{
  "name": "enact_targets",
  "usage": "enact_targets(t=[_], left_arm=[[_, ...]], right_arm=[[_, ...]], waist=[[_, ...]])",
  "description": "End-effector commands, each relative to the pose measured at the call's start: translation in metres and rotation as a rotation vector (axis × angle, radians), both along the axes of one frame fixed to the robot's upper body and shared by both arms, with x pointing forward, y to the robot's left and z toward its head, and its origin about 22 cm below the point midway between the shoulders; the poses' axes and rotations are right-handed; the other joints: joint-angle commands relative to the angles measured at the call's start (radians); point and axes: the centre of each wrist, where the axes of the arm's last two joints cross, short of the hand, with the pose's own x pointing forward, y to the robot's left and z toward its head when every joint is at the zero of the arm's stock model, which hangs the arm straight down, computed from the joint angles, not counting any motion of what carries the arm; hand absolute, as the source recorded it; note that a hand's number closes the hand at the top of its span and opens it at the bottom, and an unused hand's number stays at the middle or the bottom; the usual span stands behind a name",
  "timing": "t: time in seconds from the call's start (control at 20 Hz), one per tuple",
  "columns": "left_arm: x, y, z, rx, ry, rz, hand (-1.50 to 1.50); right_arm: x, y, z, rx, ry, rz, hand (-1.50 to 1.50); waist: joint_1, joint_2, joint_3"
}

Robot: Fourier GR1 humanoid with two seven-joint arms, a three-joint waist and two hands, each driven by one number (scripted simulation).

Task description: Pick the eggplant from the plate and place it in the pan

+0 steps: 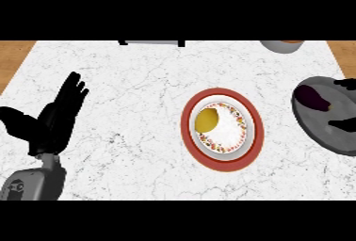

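Observation:
The dark purple eggplant (pixel 311 97) lies inside the grey pan (pixel 321 134) at the right edge of the counter, near the pan's upper left wall. Only black finger parts of my right hand (pixel 345 84) show at the right border, one above the eggplant and one lower over the pan; they are spread and do not touch the eggplant. The red-rimmed plate (pixel 192 141) with a patterned white centre sits mid-counter and holds a yellow round object (pixel 206 120). My left hand (pixel 55 120) rests open at the left, fingers up.
A grey bowl (pixel 281 45) stands at the counter's far right edge, and a dark object (pixel 149 42) at the far middle edge. White marble stretches between my left hand and the plate. Wood floor shows past both far corners.

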Motion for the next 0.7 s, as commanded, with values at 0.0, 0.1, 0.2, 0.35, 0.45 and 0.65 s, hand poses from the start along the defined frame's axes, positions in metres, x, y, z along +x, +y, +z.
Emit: enact_targets(t=[0.0, 0.1, 0.2, 0.35, 0.45, 0.65], left_arm=[[0.002, -0.004, -0.004, -0.011, -0.001, 0.008, 0.0], [-0.007, 0.001, -0.007, 0.003, 0.006, 0.01, 0.0], [-0.005, -0.008, -0.001, -0.002, -0.007, 0.004, 0.0], [0.003, -0.01, -0.004, -0.006, -0.005, 0.01, 0.0], [0.001, -0.006, -0.002, 0.0, 0.016, 0.0, 0.0], [-0.005, 0.014, -0.004, -0.005, 0.006, 0.032, 0.0]], right_arm=[[0.002, -0.016, 0.024, 0.164, -0.086, 0.01, -1.5], [-0.02, -0.027, 0.002, 0.262, -0.139, -0.002, -1.5], [-0.017, -0.037, 0.022, 0.39, -0.163, -0.023, -1.5], [-0.039, -0.057, 0.021, 0.522, -0.18, -0.038, -1.5], [-0.059, -0.078, 0.031, 0.583, -0.177, -0.052, -1.5], [-0.102, -0.109, 0.037, 0.684, -0.186, 0.014, -1.5]], waist=[[-0.007, -0.002, 0.0], [-0.012, -0.004, 0.001], [-0.005, -0.001, 0.002], [-0.017, 0.004, 0.003], [-0.017, 0.002, 0.003], [-0.024, 0.0, 0.004]])
